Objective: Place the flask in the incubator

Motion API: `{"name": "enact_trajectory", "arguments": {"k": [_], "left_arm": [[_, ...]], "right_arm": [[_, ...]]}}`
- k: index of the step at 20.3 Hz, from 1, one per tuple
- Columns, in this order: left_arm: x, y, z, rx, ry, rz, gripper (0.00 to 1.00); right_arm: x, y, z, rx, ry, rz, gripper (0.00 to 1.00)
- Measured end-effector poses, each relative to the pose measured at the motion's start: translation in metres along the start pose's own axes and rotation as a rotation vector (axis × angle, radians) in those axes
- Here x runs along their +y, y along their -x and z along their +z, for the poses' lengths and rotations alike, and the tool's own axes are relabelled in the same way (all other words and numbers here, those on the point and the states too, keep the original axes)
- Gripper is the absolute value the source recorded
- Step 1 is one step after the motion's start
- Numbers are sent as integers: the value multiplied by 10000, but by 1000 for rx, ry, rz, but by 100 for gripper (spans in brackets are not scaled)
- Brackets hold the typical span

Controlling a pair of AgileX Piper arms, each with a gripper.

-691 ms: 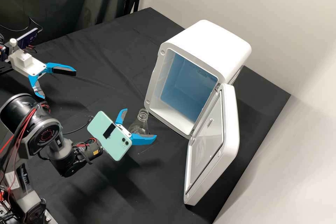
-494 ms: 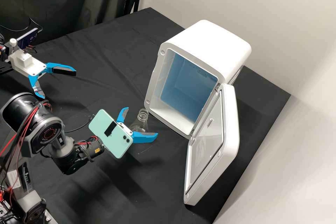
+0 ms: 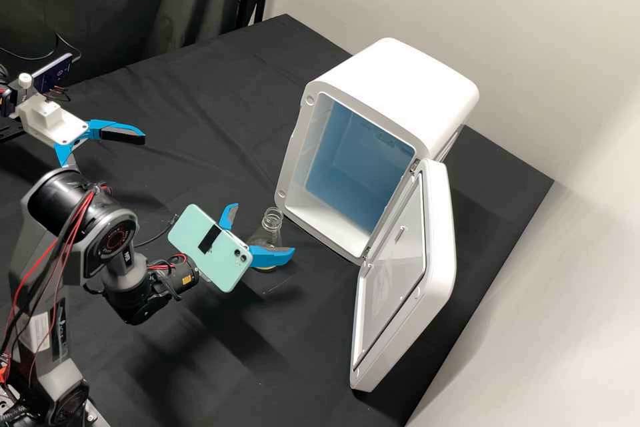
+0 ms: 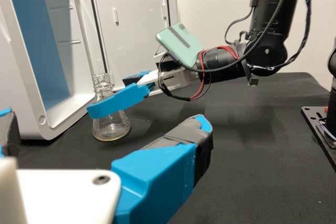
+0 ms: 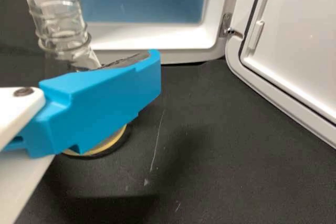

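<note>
Dropping lower, the right end effector (image 3: 261,233) straddles the flask (image 3: 271,220), spread wide and not yet gripping; lifting it into the open incubator (image 3: 400,80) remains.

No legible text, no readable numbers

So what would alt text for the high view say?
A clear flask stands on the black bench between the open blue jaws of the right gripper, before an open white incubator. The left gripper hangs farther off, jaws open.

A black bench (image 3: 200,100) stands before a dark curtain (image 3: 100,0) and a white wall (image 3: 467,0).
</note>
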Motion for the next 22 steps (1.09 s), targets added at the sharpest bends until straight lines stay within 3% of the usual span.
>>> {"name": "enact_trajectory", "arguments": {"k": [5, 12, 13, 22], "left_arm": [[3, 0, -9, 10, 4, 3, 100], [3, -1, -7, 12, 6, 4, 100], [2, -2, -3, 10, 6, 3, 100], [2, -2, -3, 10, 6, 3, 100]], "right_arm": [[-62, -51, 31, -28, -3, -11, 100], [-158, -157, 85, -51, 13, -40, 100], [-158, -163, 90, -52, 20, -40, 0], [-132, -167, 119, -64, 17, -30, 0]]}}
